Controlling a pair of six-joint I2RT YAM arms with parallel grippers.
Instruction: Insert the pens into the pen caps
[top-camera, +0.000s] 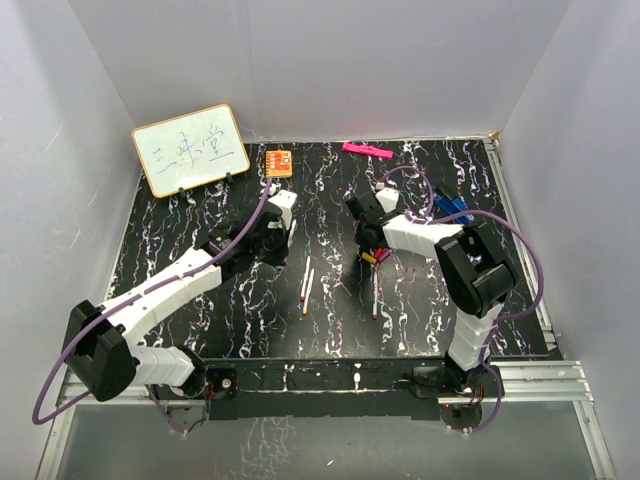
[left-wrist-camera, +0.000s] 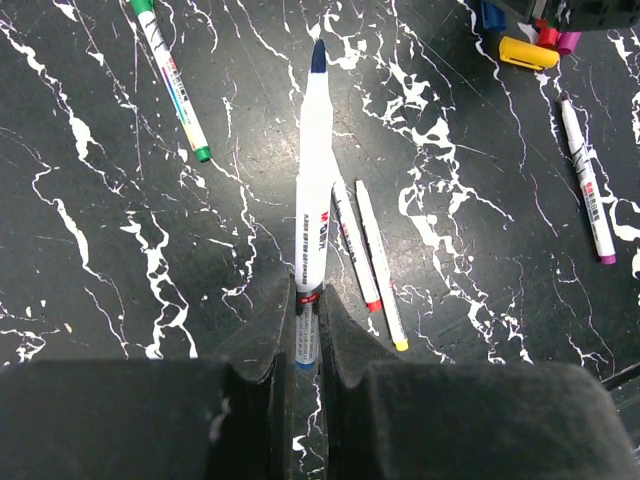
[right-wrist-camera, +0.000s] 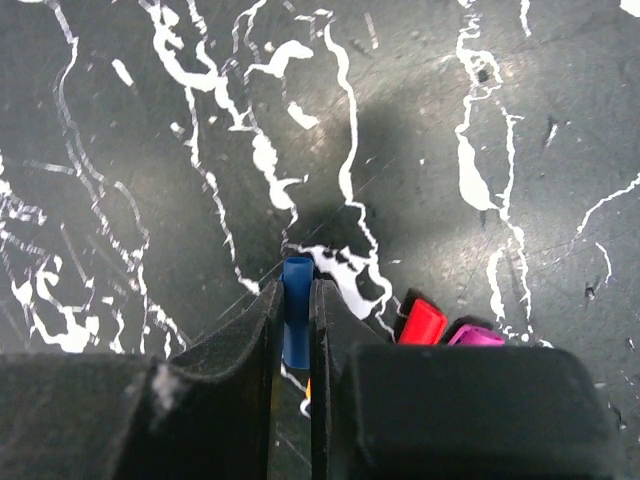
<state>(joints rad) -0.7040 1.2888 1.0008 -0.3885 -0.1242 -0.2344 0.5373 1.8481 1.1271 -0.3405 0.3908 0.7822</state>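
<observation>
**Blue pen and blue cap in hand, not yet joined**

My left gripper (left-wrist-camera: 308, 305) is clamped on the tail of the blue pen (left-wrist-camera: 316, 170). The barrel juts straight ahead of the fingers, with its tip bare. My right gripper (right-wrist-camera: 295, 300) is closed on the blue cap (right-wrist-camera: 297, 272), and only the cap's end shows past the fingertips (I cannot tell which end is the mouth). The red cap (right-wrist-camera: 422, 322) and purple cap (right-wrist-camera: 475, 336) lie on the table (right-wrist-camera: 150, 120) just right of that gripper. The red pen (left-wrist-camera: 356, 245) and yellow pen (left-wrist-camera: 380, 265) lie just right of the held barrel.

I judge both pieces to be light, stiff, slick plastic. Held by its tail, the barrel may pivot under a push, so a grip nearer mid-barrel would steady it. The cap should be squeezed by its sides, with the mouth left clear.
</observation>
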